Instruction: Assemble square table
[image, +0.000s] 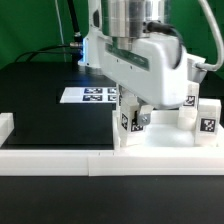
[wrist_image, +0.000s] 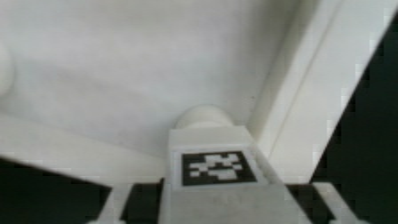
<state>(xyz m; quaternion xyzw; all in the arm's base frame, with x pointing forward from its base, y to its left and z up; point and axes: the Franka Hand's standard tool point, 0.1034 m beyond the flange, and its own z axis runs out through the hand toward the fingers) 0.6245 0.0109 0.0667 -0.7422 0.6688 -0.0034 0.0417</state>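
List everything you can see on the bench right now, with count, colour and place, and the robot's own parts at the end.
square table slab: one, white, on the black table against the border wall, under the arm.
legs: four seen, white with black-and-white tags; one between the hand's fingers over the slab, one partly hidden behind it, two toward the exterior view's right edge.
marker board: one, flat white with black tags, on the table toward the exterior view's left of the arm.
border wall: one, long low white, along the table's near edge.
table: one, black.
arm: one, white and silver, reaching down.
hand: one, closed on the tagged leg.
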